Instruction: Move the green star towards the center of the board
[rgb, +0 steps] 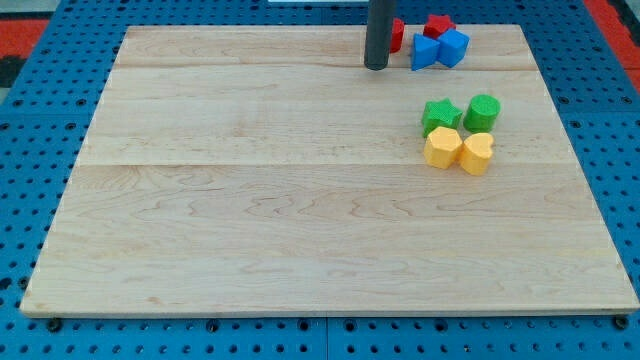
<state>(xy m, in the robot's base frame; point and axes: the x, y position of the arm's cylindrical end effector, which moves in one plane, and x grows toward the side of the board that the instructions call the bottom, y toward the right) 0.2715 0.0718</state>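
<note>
The only part of the robot that shows is the dark rod, which comes down from the view's top edge, a little to the right of the middle. It stands upright, almost straight, and looks thick and round, of a dark grey colour. The upper part of the rod is cut by the frame, so the arm and the wrist above it cannot be seen. My tip (376, 67) is the lower end of the rod, and it sits on the counter (250, 200) near its top edge. It is flat and rounded.
</note>
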